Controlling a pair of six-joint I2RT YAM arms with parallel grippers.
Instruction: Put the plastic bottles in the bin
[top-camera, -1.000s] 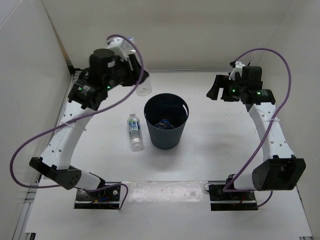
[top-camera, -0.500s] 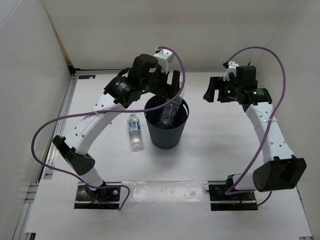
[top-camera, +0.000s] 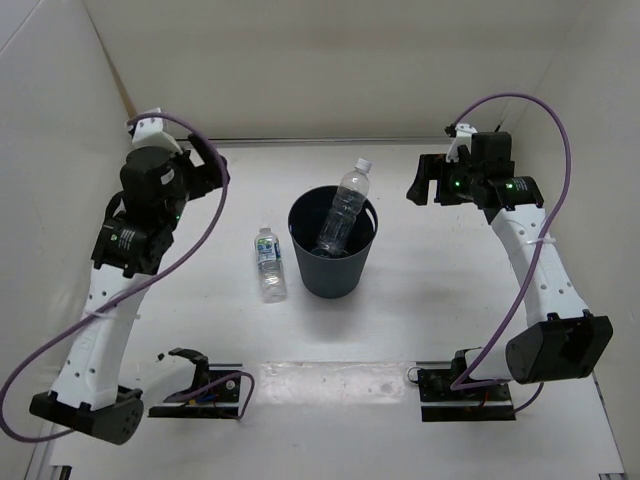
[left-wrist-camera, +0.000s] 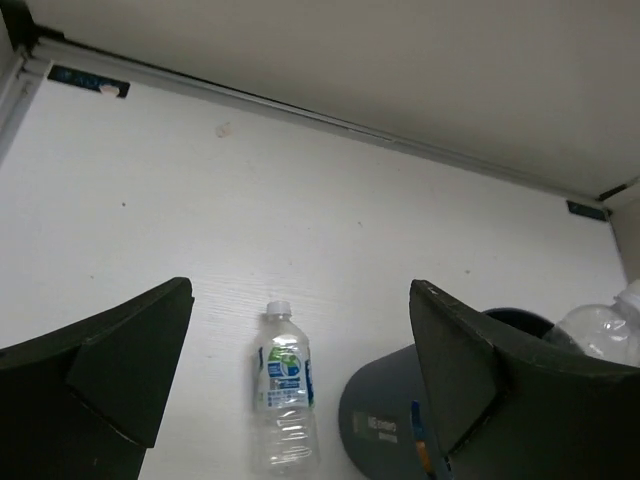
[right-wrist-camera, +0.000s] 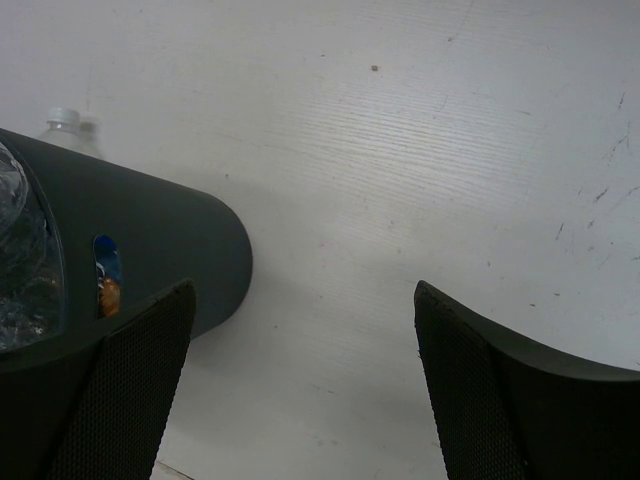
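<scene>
1. Counted on or above one white desk (top-camera: 430, 290): two claws, two bottles that can be made out, and one bin (top-camera: 336, 278).
2. The left claw (left-wrist-camera: 300, 290) is held above the desk's far-left corner. Its jaws are spread wide and nothing is gripped between them.
3. A labelled bottle (top-camera: 268, 264) is seen lying flat a little left of the desk's middle. Its white cap is pointed toward the far edge. It is placed just beside the bin's left wall, with a narrow gap between them.
4. The bin is stood upright around the middle of the desk, its open top facing up.
5. A clear bottle (top-camera: 345, 208) is leaned inside the bin, base down. Its neck and white cap stick out above the far-right part of the rim. Something blue and orange is glimpsed through a handle cut-out (right-wrist-camera: 105, 275); what it is cannot be told.
6. The right claw (right-wrist-camera: 304, 287) is held above the far-right part of the desk, well apart from the bin. Its jaws are likewise spread wide and nothing is held.
</scene>
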